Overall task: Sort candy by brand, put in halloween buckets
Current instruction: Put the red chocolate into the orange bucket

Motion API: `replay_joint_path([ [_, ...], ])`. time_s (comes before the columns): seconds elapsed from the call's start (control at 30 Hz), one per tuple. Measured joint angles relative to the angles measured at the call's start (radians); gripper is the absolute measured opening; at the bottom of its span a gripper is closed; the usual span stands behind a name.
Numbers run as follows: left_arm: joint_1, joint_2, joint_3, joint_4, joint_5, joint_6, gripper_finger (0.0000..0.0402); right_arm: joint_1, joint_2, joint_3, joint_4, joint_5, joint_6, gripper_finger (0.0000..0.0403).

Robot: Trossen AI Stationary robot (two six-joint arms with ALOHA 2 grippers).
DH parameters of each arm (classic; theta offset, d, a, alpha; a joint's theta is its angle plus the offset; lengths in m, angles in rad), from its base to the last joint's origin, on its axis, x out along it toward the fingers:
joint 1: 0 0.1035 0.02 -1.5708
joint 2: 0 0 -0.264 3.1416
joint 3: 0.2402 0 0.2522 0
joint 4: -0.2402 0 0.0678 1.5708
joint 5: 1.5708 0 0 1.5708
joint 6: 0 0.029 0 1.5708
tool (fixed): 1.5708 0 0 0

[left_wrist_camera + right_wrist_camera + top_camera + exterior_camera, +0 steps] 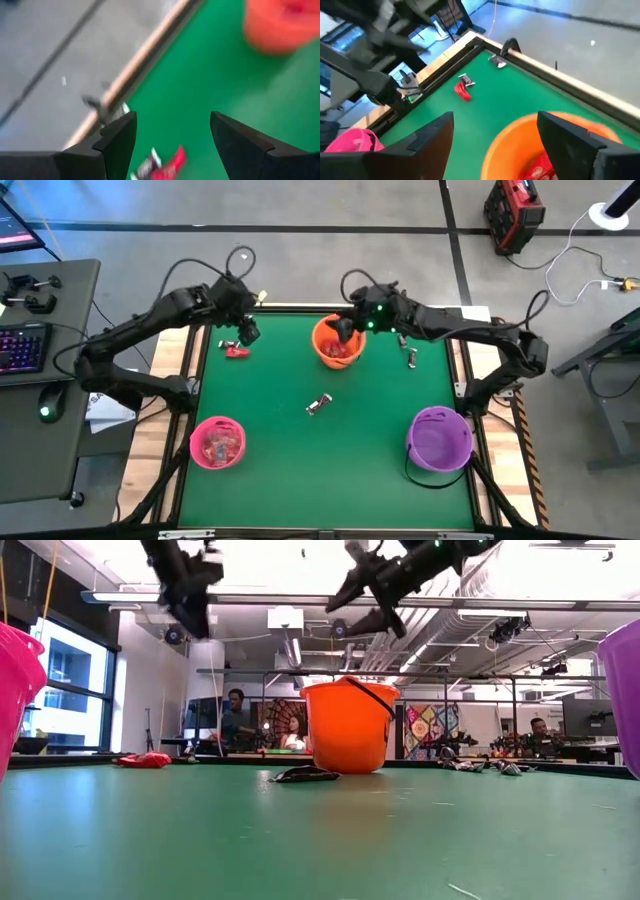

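Note:
My right gripper [495,135] hangs open just above the orange bucket [337,343], which holds red candy [540,170]; nothing is between its fingers. At the far left my left gripper [172,135] is open and tilted down over a red candy [167,165] lying flat on the green mat [237,351]. A dark candy [319,404] lies at mid-table. The pink bucket [217,442] stands near left with candy inside, and the purple bucket [438,438] stands near right.
More wrapped candies lie to the right of the orange bucket [410,358] and by the far-left rim [497,61]. The wooden table edge [150,55] runs close behind the left gripper. People sit in the room beyond the table [235,720].

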Motion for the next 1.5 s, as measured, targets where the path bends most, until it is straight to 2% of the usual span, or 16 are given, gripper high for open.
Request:
replay_joint_path([
  [0.1,0.043,0.001,-0.131,0.012,0.034,-0.043,0.0241,-0.007,0.0,0.053,-0.054,0.0,-0.042,0.0283],
  [0.2,0.091,0.035,-0.285,0.053,0.157,-0.064,0.0241,-0.008,0.0,0.079,-0.082,0.001,-0.053,0.0283],
  [0.3,0.11,0.115,-0.342,0.004,0.157,-0.023,0.0241,-0.007,0.0,0.081,-0.098,0.001,-0.055,0.0284],
  [0.4,0.123,0.192,-0.339,0.026,0.105,0.029,0.0241,-0.007,0.0,0.08,-0.109,0.002,-0.054,0.0284],
  [0.53,0.145,0.285,-0.336,0.14,0.134,0.13,0.0241,-0.007,0.001,0.08,-0.122,0.025,-0.06,0.0284],
  [0.7,0.177,0.413,-0.307,0.118,0.079,0.17,0.0241,-0.006,0.001,0.08,-0.143,0.026,-0.053,0.0284],
  [0.9,0.203,0.503,-0.299,0.126,0.08,0.229,0.0238,0.006,0.001,0.08,-0.168,0.026,-0.035,0.0284],
  [0.97,0.203,0.511,-0.297,0.125,0.086,0.232,0.0224,0.009,0.001,0.08,-0.173,0.026,-0.027,0.0284],
  [1.03,0.201,0.512,-0.298,0.122,0.094,0.239,0.0192,0.011,0.001,0.08,-0.181,0.026,-0.025,0.0284],
  [1.23,0.18,0.482,-0.247,0.017,0.088,0.189,0.0038,0.013,0.001,0.08,-0.186,0.056,-0.026,0.0284],
  [1.27,0.178,0.468,-0.226,0.004,0.088,0.173,0.0023,0.013,0.001,0.08,-0.186,0.065,-0.025,0.0284],
  [1.33,0.172,0.433,-0.189,-0.016,0.088,0.148,0.0022,0.013,0.001,0.08,-0.184,0.082,-0.025,0.0284],
  [1.5,0.162,0.317,-0.106,-0.039,0.086,0.123,0.0065,0.01,0.001,0.08,-0.184,0.082,-0.025,0.0284],
])
